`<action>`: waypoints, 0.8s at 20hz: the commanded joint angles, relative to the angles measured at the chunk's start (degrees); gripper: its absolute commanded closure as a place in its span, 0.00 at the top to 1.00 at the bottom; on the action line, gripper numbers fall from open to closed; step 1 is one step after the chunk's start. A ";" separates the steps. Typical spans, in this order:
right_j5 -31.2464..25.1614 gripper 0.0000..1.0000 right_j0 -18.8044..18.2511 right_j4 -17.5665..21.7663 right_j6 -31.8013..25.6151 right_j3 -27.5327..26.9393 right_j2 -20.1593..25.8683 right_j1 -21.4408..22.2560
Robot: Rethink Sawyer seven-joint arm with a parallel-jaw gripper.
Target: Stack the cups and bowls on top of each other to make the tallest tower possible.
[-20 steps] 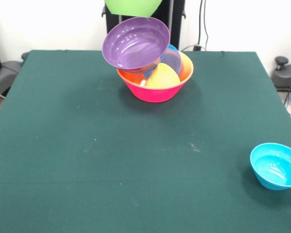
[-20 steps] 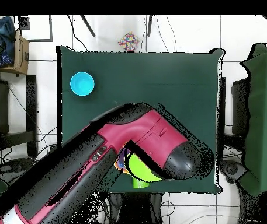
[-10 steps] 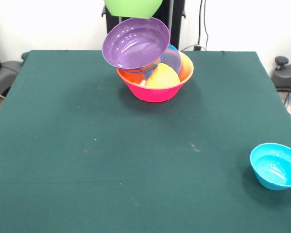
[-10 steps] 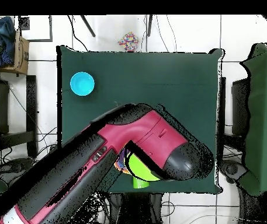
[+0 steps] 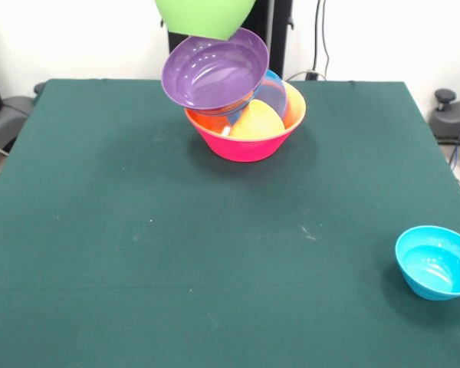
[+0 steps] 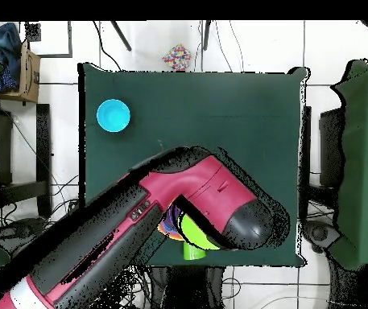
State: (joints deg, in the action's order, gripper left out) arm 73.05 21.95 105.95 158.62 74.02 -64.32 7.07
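- Tower (image 5: 244,115) is standing at the far middle of the green table (image 5: 138,253), leaning toward the left in the front view.
- Pink bowl (image 5: 245,144) is sitting lowest, flat on the cloth; an orange bowl (image 5: 294,103) is nesting inside it, rim showing on the right.
- Yellow-orange cup (image 5: 256,123) is lying inside the orange bowl, mouth down or on its side; cannot tell which.
- A clear blue bowl (image 5: 272,93) is resting tilted behind the cup.
- Purple bowl (image 5: 215,69) is sitting topmost, tipped steeply so its inside is facing the camera.
- Green bowl (image 5: 204,17) is hanging at the top edge, just above the purple bowl's far rim; whether they are touching is unclear.
- Gripper is closed on the green bowl. In the overhead view the red arm (image 6: 138,221) is covering the tower, with only parts of the green, purple and orange bowls showing.
- Small blue bowl (image 5: 436,262) is sitting upright alone at the near right, well apart from the tower.
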 commanded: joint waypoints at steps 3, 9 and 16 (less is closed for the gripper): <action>-8.49 0.00 1.01 -4.09 1.74 3.35 9.52 -3.31; -9.52 0.00 1.26 -5.10 1.39 3.82 9.50 -3.61; -10.85 0.00 1.78 -6.11 1.24 4.42 9.92 -3.95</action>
State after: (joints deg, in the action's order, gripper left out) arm 68.53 22.81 102.54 158.62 75.98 -64.32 6.51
